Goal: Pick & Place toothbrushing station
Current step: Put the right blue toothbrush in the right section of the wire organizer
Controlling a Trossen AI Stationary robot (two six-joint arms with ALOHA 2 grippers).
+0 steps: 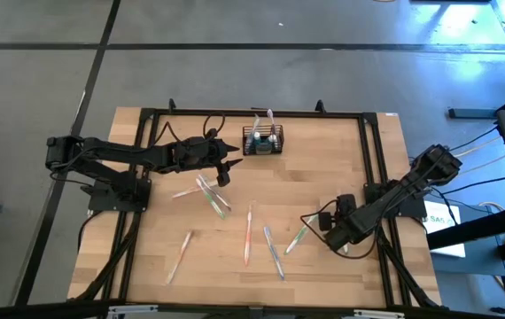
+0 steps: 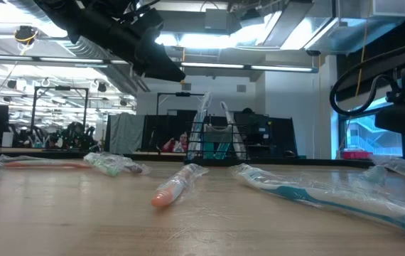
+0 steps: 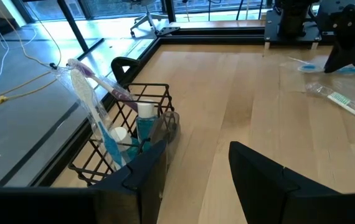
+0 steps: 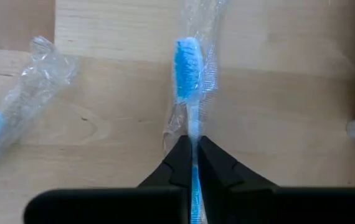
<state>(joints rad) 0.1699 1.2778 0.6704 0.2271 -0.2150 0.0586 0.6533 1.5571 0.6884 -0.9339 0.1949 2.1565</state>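
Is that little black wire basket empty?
No. The wire-mesh caddy stands upright holding two wrapped toothbrushes and two teal bottles.

Black wire caddy, matt wood table

- I see the toothbrushing station on the counter, near its far edge, about midway across.
- In it, toothbrushes and bottles stand upright.
- My left end effector sits just beside it, to its left and a little nearer.
- Wrapped toothbrushes lie scattered over the middle and near part.
- My right end effector is at the near right, pinching a wrapped toothbrush.
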